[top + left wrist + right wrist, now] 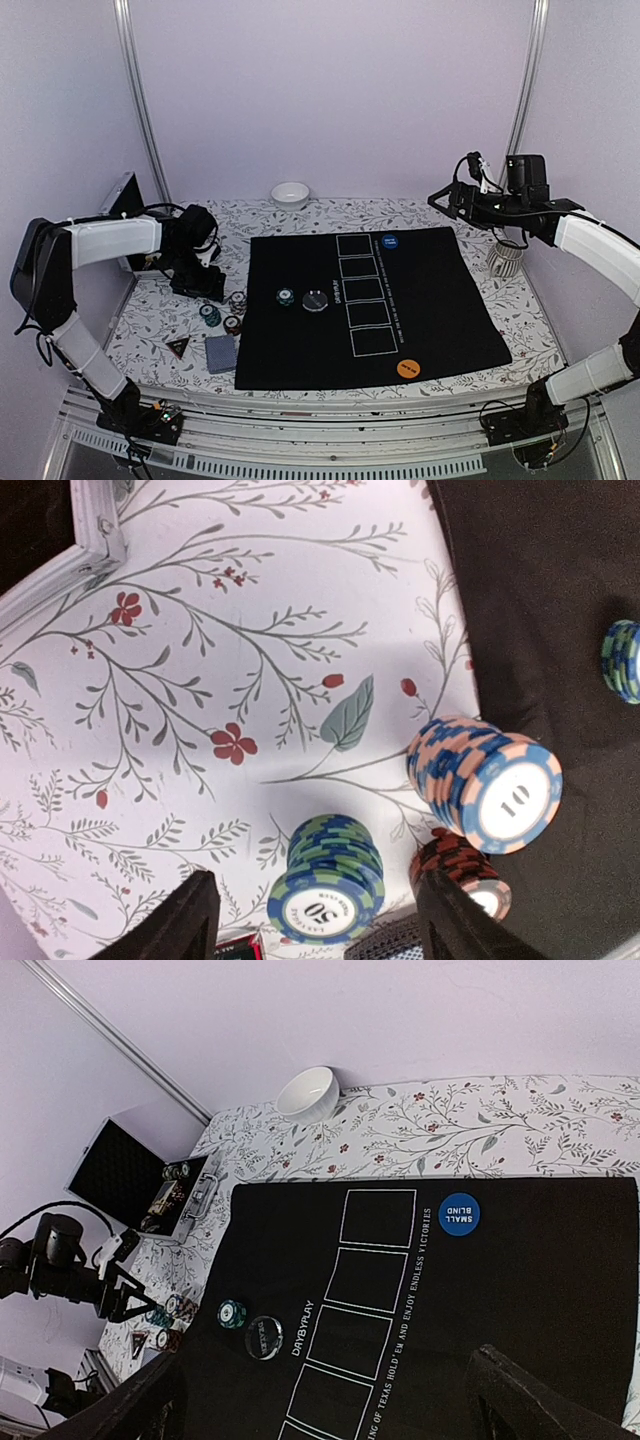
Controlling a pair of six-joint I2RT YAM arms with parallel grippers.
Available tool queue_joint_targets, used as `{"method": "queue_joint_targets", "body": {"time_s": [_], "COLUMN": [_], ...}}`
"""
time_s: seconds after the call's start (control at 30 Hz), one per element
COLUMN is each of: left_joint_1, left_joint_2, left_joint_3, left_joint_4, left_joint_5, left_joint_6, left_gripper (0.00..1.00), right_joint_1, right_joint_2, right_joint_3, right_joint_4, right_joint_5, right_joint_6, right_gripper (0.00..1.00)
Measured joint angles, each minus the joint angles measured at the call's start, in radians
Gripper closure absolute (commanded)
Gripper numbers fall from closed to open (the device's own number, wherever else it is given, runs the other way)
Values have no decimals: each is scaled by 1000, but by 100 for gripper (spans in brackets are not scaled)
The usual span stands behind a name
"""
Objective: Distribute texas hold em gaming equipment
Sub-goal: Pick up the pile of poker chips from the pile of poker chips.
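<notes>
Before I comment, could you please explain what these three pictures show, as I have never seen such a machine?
Two robot arms sit at a table. One picture looks down from above; the others come from cameras on each wrist. A black mat carries a blue disc, an orange disc, a black disc and green chips. Beside it stand chip stacks, cards and a triangle marker. The left gripper hangs open above the stacks; the right gripper is open. Nothing is held.

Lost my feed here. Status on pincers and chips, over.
Left pincer open over green chip stack. Right pincer open, empty, high over mat. Blue stack, red stack close beside.
</notes>
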Motion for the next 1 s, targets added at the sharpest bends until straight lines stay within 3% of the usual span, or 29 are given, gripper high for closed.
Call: {"method": "queue_joint_targets", "body": {"time_s": [0.6, 0.83, 1.0], "left_joint_1": [0, 0, 1], "left_joint_2": [17, 45, 48], "left_joint_3": [-92, -95, -98], "left_joint_4": [62, 80, 85], "left_joint_5": [53, 56, 55], "left_joint_6": [-5, -5, -3], "left_gripper": [32, 45, 69], "right_joint_1": [0, 0, 0], "right_joint_2": [6, 6, 6], "right_joint_3": [-1, -1, -1], "right_joint_4": [-2, -3, -3], "right_joint_5": [3, 5, 7], "right_joint_6": [0, 0, 0], "right_gripper": [1, 1, 1]}}
